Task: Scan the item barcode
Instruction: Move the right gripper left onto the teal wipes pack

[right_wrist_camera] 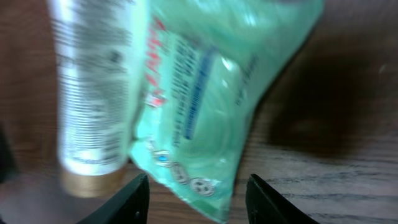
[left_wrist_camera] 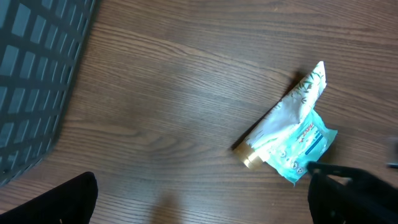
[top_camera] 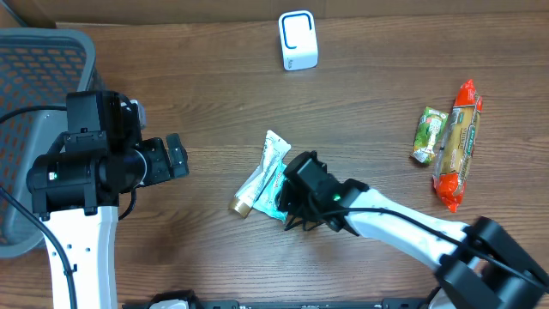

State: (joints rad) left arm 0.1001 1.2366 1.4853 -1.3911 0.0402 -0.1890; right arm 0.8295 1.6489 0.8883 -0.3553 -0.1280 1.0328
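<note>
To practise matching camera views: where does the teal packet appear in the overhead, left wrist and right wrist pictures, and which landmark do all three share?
Overhead: the teal packet lies near the middle of the picture.
Left wrist: lower right.
Right wrist: close up, filling the centre.
Shared landmark: the white tube with a gold cap, lying right beside the packet in every view.
</note>
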